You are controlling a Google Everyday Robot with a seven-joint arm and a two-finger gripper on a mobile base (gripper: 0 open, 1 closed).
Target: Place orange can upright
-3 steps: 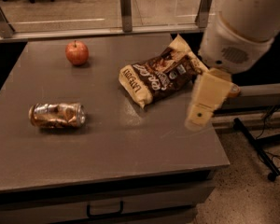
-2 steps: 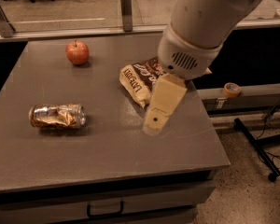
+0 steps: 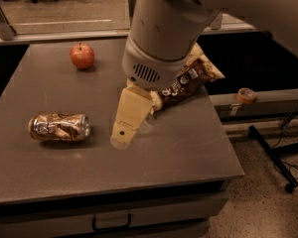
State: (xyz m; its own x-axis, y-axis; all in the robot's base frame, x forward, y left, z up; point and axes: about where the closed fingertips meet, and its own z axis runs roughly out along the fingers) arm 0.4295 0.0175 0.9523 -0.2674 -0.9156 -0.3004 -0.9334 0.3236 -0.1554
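The orange can (image 3: 59, 127) lies on its side on the grey table (image 3: 179, 152), at the left, its dented orange-brown and silver label facing up. My gripper (image 3: 122, 135) hangs from the large white arm over the table's middle, a short way to the right of the can and apart from it. Its cream-coloured finger (image 3: 130, 115) points down and to the left toward the table top. Nothing shows in the gripper.
A red apple (image 3: 82, 56) stands at the table's back left. A brown-and-cream snack bag (image 3: 191, 78) lies at the back right, partly hidden behind my arm. A roll of tape (image 3: 246, 95) sits on a ledge to the right. The table's front edge has a drawer handle (image 3: 111, 224).
My arm has swung left across the table, from over the right edge to the middle, covering most of the snack bag. The gripper is now closer to the can. The can has moved slightly toward the front.
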